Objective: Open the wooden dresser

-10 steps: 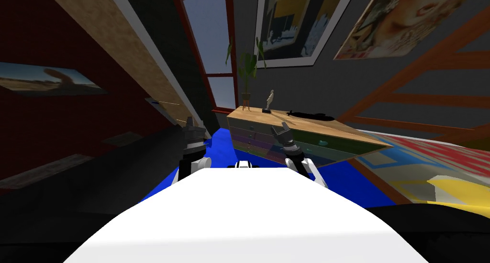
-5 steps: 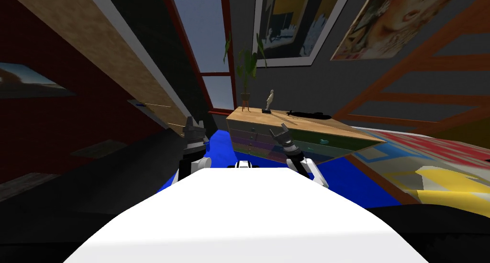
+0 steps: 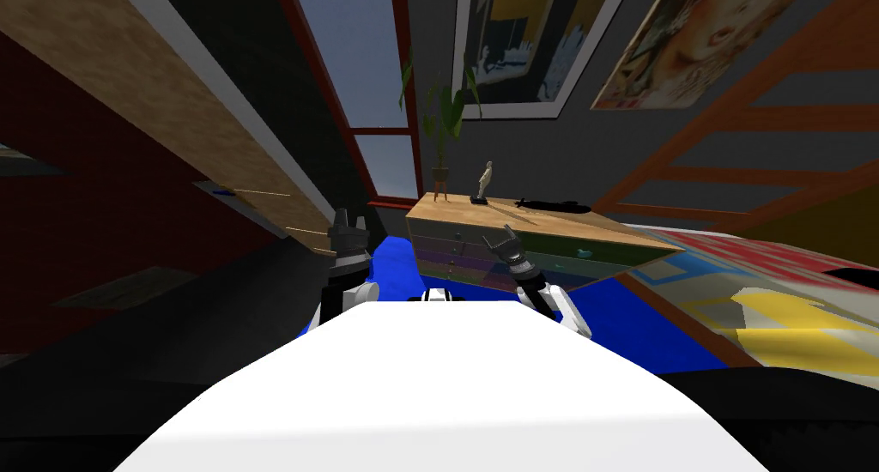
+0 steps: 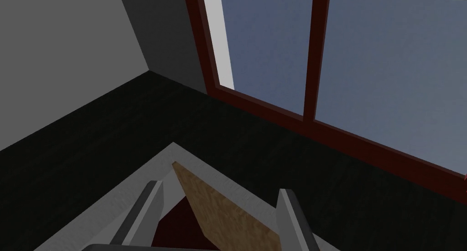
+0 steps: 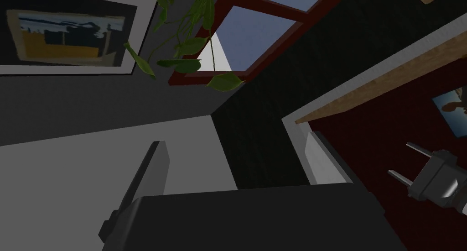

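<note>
The dresser (image 3: 532, 222) has a light wooden top and several drawer fronts (image 3: 463, 257) in grey, purple and green tones. It stands ahead and a little to my right, against the dark wall. All its drawers look shut. My right gripper (image 3: 503, 233) is raised in front of the drawer fronts, apart from them, open and empty. Both of its fingers (image 5: 150, 170) show in the right wrist view. My left gripper (image 3: 348, 220) is held up left of the dresser, open (image 4: 219, 202) and holding nothing. It also shows in the right wrist view (image 5: 401, 159).
A potted plant (image 3: 442, 115), a small statuette (image 3: 486, 182) and a dark flat object (image 3: 554, 205) stand on the dresser's top. A blue rug (image 3: 395, 261) lies in front of it. A bed with a colourful cover (image 3: 772, 304) is at the right, and a tall window (image 3: 360, 81) behind.
My base has moved: the left wall and its picture have slid out to the left and the window has grown nearer. Both arms hold the same pose.
</note>
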Controlling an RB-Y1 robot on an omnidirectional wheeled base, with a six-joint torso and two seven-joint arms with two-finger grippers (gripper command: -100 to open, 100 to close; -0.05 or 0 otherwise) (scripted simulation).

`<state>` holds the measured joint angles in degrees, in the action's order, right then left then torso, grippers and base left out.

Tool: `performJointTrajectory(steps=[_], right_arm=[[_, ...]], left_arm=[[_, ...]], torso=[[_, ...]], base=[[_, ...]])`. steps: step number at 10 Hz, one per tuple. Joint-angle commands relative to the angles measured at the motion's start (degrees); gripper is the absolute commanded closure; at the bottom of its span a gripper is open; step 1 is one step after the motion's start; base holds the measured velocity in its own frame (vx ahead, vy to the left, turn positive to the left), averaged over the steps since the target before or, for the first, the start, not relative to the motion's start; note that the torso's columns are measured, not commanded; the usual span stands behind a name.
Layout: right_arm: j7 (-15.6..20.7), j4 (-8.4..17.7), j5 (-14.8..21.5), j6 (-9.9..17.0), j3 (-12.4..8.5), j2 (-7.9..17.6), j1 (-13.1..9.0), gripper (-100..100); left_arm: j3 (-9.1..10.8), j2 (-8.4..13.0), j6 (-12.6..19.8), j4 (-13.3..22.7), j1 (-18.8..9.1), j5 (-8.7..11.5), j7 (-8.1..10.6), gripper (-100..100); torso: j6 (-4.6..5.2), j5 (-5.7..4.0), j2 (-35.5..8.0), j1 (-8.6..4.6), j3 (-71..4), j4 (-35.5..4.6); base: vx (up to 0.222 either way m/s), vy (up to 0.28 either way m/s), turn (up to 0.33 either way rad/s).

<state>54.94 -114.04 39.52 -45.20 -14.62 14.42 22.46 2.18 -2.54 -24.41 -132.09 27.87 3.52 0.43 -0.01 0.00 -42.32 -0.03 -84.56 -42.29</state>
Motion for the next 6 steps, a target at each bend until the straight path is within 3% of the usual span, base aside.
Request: performJointTrajectory(steps=[1,6], right_arm=[[3.92,1.72,2.48,-0.8,-1.13,-0.05,-0.36,-100],[11.67,6.59,8.51,-3.33,-4.44,-0.5,-1.08,-100]], left_arm=[[0.0,0.0,0.0,0.0,0.0,0.0,0.0,0],[0.0,0.0,0.0,0.0,0.0,0.0,0.0,0]], torso=[[0.02,0.0,-0.03,0.03,0.03,-0.02],[-0.01,0.02,0.02,0.06,-0.01,0.0]], base=[[0.067,0.085,-0.078],[0.085,0.102,-0.108]])
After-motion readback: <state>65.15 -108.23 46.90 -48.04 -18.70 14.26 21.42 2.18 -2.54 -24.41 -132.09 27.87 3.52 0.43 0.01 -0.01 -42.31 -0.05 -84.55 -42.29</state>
